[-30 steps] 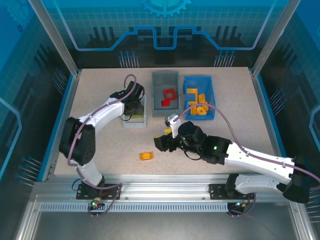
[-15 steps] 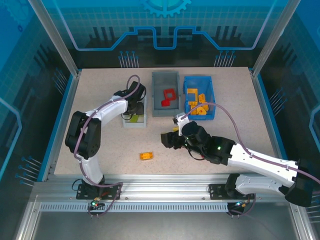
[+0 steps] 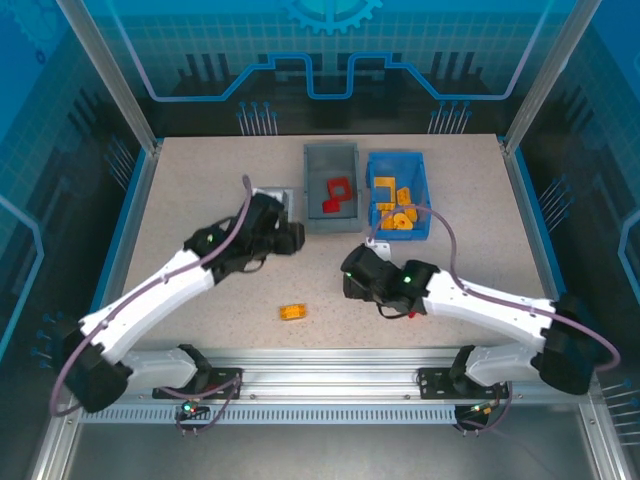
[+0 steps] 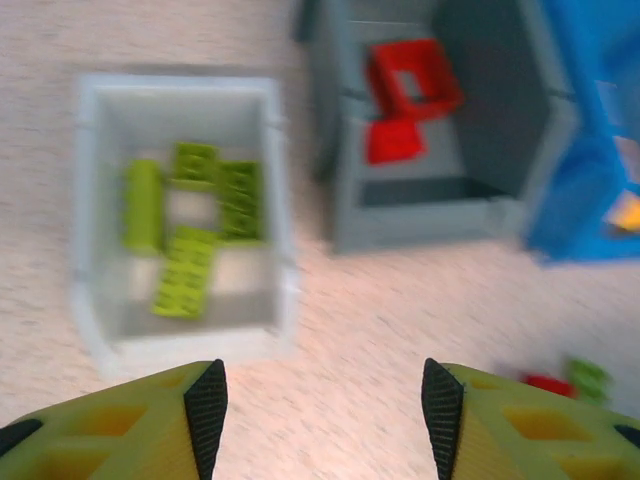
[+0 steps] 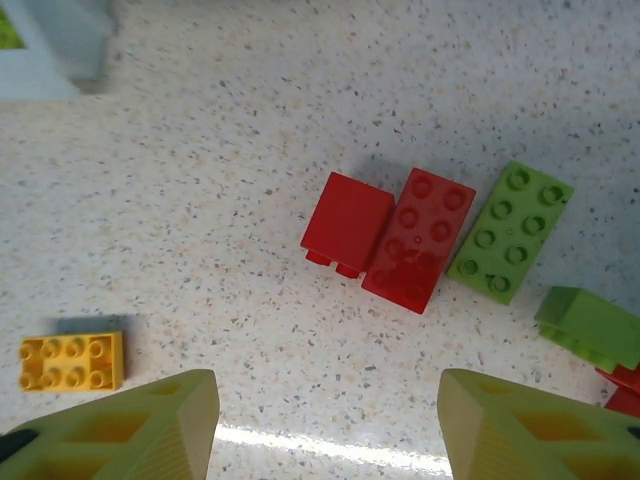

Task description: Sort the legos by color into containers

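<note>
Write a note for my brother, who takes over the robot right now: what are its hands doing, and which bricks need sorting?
Left gripper: open, empty, over the table near the white bin.
Right gripper: open, empty, above the loose bricks.
Done: green pieces in the white bin, red pieces in the grey bin, yellow pieces in the blue bin.
Left: on the table lie one yellow brick, two red bricks, two green bricks and part of another red piece at the picture's edge.
</note>
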Controlling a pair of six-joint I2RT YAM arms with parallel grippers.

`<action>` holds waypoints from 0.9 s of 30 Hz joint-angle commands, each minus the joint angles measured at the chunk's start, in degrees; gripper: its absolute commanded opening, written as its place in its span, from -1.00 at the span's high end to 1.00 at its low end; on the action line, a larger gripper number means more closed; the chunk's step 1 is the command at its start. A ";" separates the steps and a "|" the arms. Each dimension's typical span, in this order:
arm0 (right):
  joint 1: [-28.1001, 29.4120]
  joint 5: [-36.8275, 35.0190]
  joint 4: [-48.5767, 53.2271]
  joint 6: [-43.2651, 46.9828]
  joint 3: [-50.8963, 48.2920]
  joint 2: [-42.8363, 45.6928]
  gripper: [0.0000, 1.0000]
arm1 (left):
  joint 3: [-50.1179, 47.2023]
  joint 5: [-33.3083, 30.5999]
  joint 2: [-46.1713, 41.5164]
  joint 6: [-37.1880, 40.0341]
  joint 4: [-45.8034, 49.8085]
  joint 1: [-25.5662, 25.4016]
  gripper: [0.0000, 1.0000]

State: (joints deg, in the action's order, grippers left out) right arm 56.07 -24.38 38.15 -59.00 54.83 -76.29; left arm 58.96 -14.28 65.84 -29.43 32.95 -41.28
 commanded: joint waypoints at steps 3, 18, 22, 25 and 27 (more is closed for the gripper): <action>-2.87 1.50 6.49 -6.88 6.93 -8.60 -0.28 | -11.04 -0.87 -10.87 -11.60 -2.03 -7.42 -0.18; -8.28 6.90 6.77 -7.18 15.74 -25.83 -0.24 | -14.37 0.58 -22.87 -12.49 -0.97 -10.33 -0.22; -8.56 7.05 7.50 -6.83 16.62 -27.63 -0.22 | -13.85 0.69 -22.22 -12.17 -1.20 -10.33 -0.22; -8.79 7.07 7.14 -6.66 16.58 -28.43 -0.19 | -13.37 0.66 -21.90 -11.98 -1.40 -10.35 -0.22; -9.05 7.07 6.05 -5.91 16.60 -28.63 -0.12 | -13.28 0.62 -21.82 -11.88 -1.40 -10.32 -0.22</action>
State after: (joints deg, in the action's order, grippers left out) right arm 47.99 -17.47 43.64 -64.93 70.08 -103.83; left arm 43.66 -14.09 44.12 -41.08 31.83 -51.24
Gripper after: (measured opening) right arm 0.575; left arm 0.610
